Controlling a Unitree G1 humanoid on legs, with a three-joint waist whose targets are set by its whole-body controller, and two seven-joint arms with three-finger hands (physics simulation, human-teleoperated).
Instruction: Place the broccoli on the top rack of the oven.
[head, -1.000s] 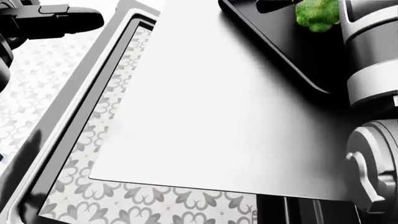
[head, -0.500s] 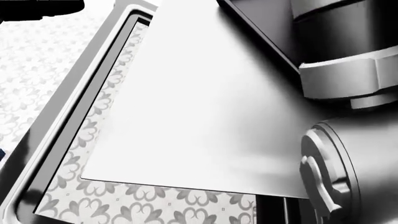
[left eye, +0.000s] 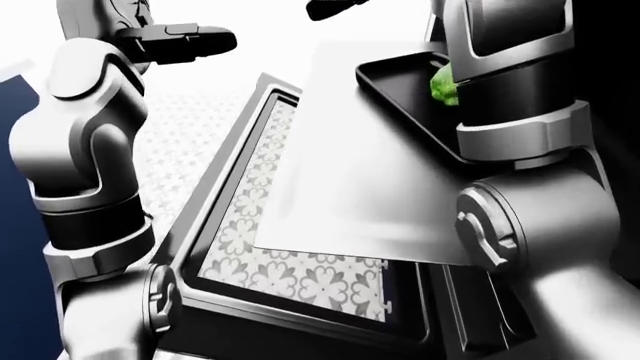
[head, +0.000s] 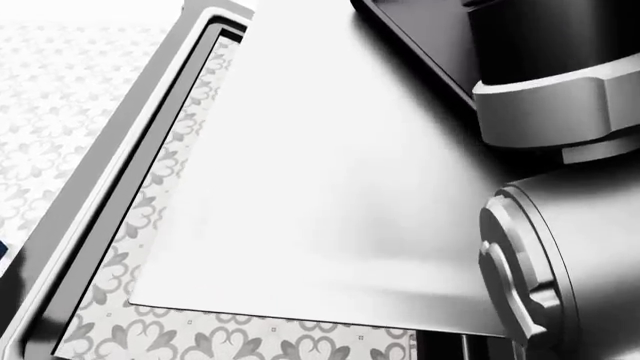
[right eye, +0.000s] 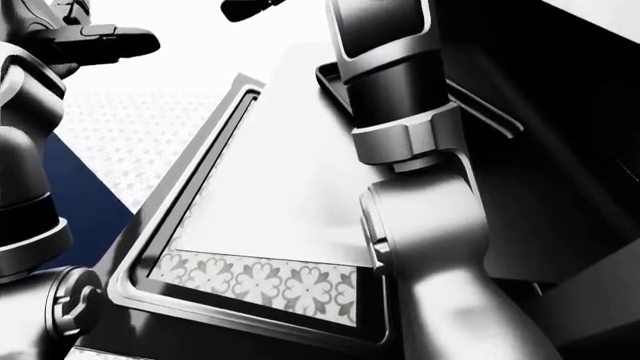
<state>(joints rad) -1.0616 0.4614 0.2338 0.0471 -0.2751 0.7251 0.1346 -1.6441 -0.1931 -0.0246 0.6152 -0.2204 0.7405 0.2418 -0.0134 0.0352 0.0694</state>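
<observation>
Patterned floor tile shows through the glass of the lowered oven door, with a pale rack sheet lying over it. At that sheet's top right corner a dark tray holds the broccoli, half hidden by the right arm; its hand's state cannot be told. The left hand hovers extended, holding nothing. Reaching blind, the arm could knock the tray.

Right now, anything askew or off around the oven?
Nothing spilled or damaged. The broccoli sits on the black tray, mostly hidden behind the right arm. The oven door lies open. The left hand hovers apart, holding nothing.
</observation>
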